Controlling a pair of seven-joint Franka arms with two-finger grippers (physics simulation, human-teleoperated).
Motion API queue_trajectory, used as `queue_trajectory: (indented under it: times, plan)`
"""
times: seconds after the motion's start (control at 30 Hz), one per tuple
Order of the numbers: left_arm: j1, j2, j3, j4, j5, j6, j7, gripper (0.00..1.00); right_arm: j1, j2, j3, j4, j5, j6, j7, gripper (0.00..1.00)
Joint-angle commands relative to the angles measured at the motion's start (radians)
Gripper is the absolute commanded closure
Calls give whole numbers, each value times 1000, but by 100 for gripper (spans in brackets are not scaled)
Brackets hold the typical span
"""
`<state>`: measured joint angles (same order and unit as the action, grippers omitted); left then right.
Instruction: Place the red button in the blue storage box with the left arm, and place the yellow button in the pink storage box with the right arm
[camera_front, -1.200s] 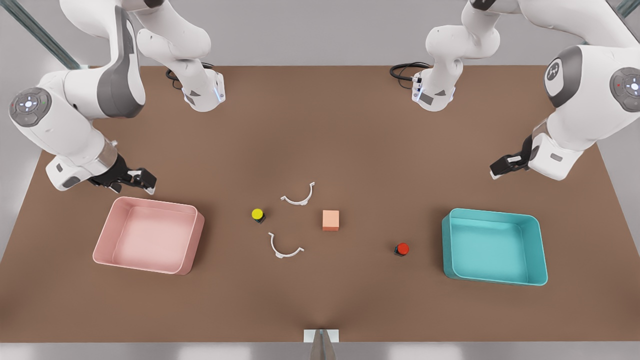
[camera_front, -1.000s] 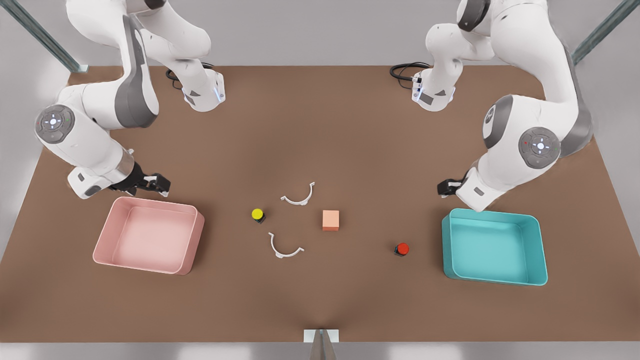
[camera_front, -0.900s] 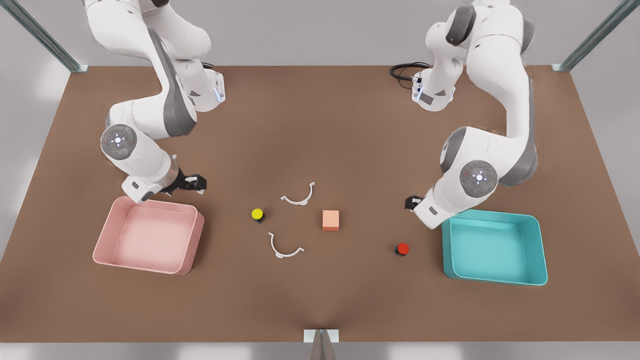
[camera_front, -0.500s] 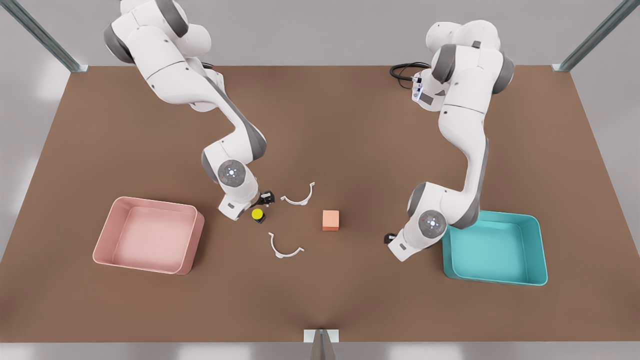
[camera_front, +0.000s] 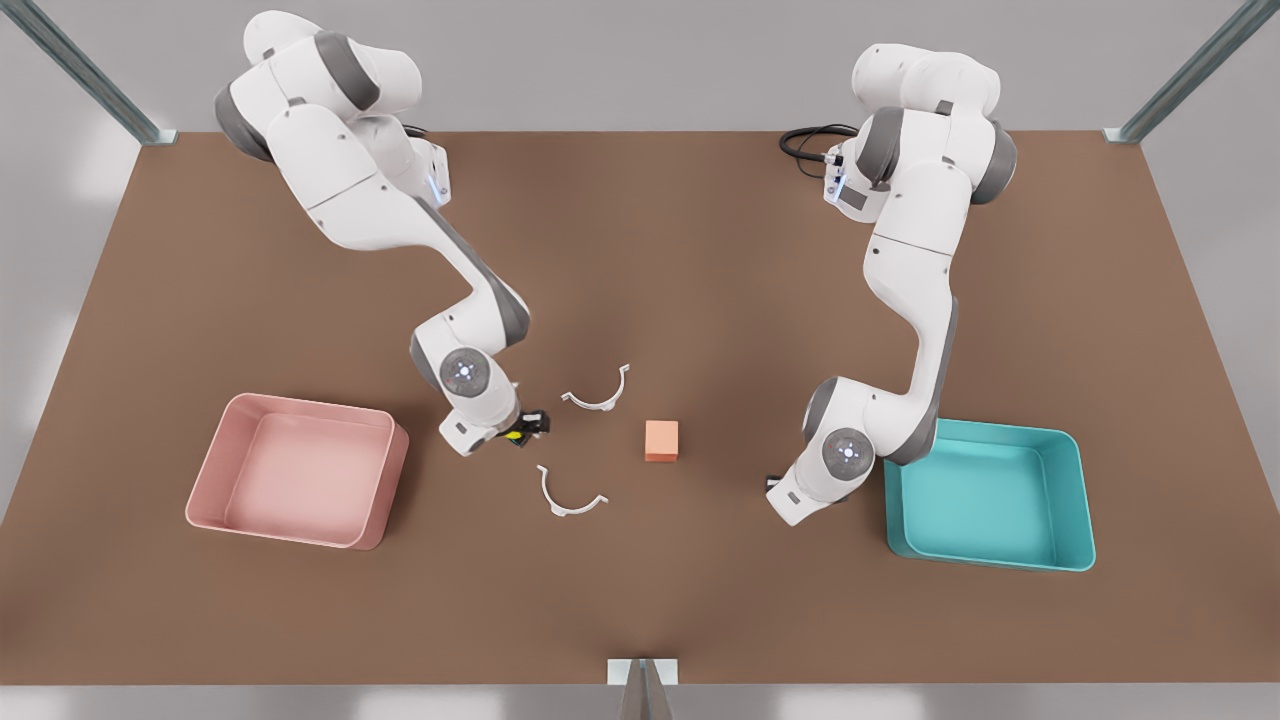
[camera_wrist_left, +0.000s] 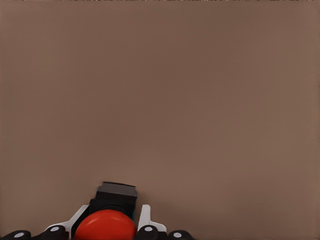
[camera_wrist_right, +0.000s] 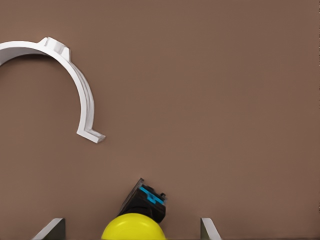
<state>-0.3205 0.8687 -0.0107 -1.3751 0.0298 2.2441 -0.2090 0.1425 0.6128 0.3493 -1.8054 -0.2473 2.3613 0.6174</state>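
In the left wrist view the red button (camera_wrist_left: 106, 226) stands on the brown table, and my left gripper (camera_wrist_left: 113, 221) is shut on it, its white fingertips (camera_wrist_left: 145, 219) pressed against the black base. In the front view this gripper (camera_front: 777, 489) is low beside the blue storage box (camera_front: 893, 500), and its hand hides the button. My right gripper (camera_wrist_right: 131, 229) is open, with its fingers wide apart on either side of the yellow button (camera_wrist_right: 134, 225). The front view shows it (camera_front: 528, 428) over a sliver of that yellow button (camera_front: 514, 436), to the right of the pink storage box (camera_front: 392, 478).
A peach cube (camera_front: 661, 440) sits mid-table between the arms. Two white half-rings (camera_front: 597, 392) (camera_front: 568, 495) lie close to the right gripper, one of them (camera_wrist_right: 75, 85) near the yellow button. Both arm bases stand at the far edge.
Both arms swung in from the table's sides and came down over the buttons. Over the last half second each dropped a little lower, and the right gripper now covers most of the yellow button.
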Motion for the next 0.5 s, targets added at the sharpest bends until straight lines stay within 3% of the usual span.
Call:
queue_trajectory:
  times: [0.0,0.13,0.3,0.37,0.47]
  plan:
    - [0,-4,0,1,-1,6,-6,45,-6,-1,0,-5,0,21,143,0]
    - [0,-45,0,2,1,-35,-6,53,-8,25,-3,0,0,38,143,0]
    - [150,-247,0,2,-1,-333,224,52,-4,61,-3,0,-1,70,145,2]
    - [277,-283,0,1,-1,-388,448,52,-1,67,-3,1,-1,79,145,19]
    - [408,-281,5,-65,1,-405,729,52,0,71,-3,0,-1,79,145,29]
